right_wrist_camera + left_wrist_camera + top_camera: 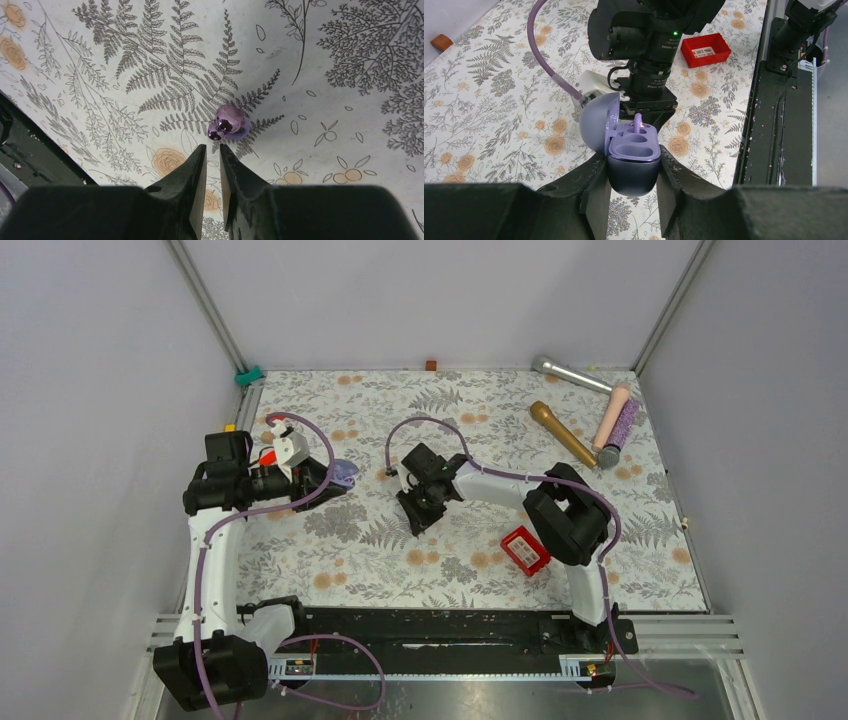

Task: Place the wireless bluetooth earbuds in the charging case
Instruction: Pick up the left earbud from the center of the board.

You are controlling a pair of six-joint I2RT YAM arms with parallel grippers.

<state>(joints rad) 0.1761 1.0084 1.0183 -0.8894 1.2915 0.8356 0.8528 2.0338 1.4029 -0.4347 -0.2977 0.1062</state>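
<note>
At the left of the overhead view, the left end effector (633,157) pinches the pale purple charging case (634,176) by its rounded lower shell, one finger on each side. The case sits upright with its lid (596,127) swung open to the left. A thin pale purple stem (638,121) stands up out of the far socket; whether it is a seated bud cannot be told for sure.

Toward the middle of the floral worktop (450,540), the right end effector (212,155) points down at the cloth. Its fingers are almost pressed together, with only a thin slit between them, and they grip nothing. One pale purple earbud (229,121) lies on the worktop just beyond the fingertips, apart from them and slightly to their right in the wrist view.

Further right, a red bin (525,549) rests beside the right arm. In the upper right corner lie a gold microphone (562,433), a silver microphone (570,373) and a pink handle (611,412).
</note>
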